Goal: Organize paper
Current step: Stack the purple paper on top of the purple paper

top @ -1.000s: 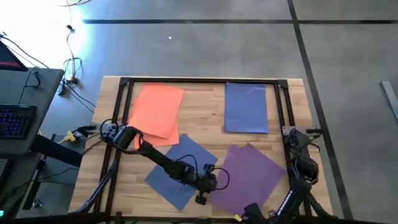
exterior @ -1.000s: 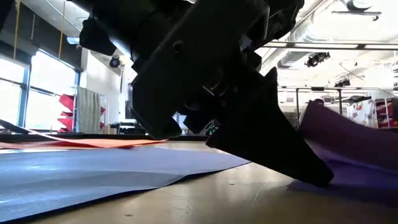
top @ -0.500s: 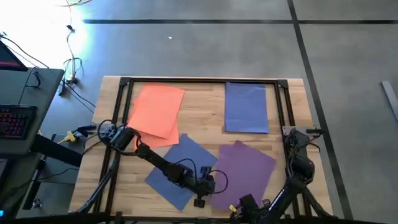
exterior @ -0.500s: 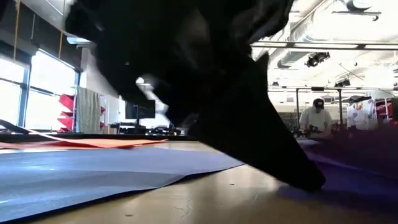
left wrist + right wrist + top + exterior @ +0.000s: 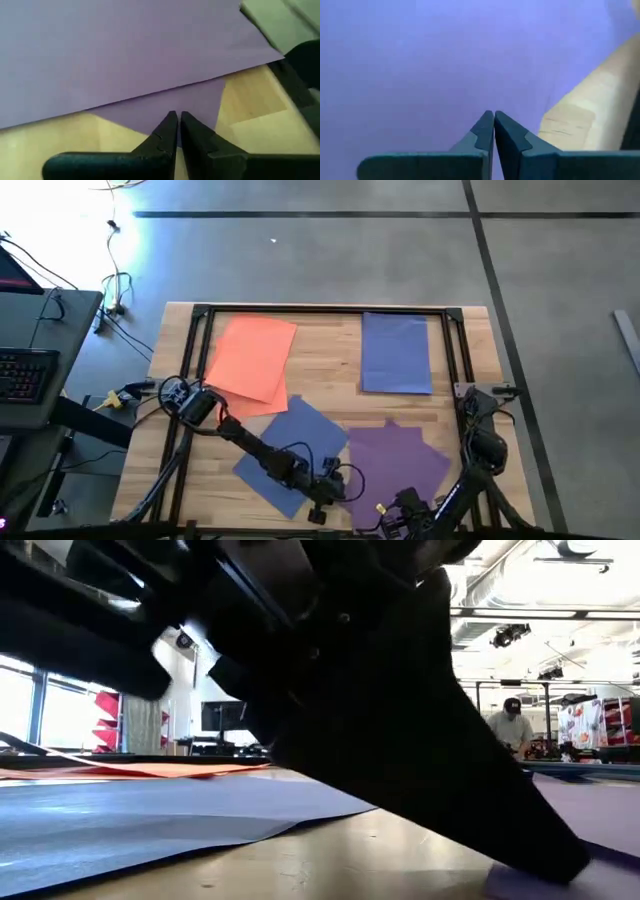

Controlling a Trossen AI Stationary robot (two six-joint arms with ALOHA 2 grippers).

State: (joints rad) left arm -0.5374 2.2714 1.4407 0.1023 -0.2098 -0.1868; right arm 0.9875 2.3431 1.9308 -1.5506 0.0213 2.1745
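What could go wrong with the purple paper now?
Two risks, both guesses. The left pincer is shut with its tips on the corner of the purple paper, so dragging could crease that corner. There seem to be two purple sheets lying askew, so one might slide away. The right pincer presses the same stack, so opposing pulls might tear it.

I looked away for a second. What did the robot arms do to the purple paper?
The left gripper slid back toward the table's near edge, dragging the purple paper with it. It now lies flatter and straighter. The orange paper and both blue sheets stayed put.
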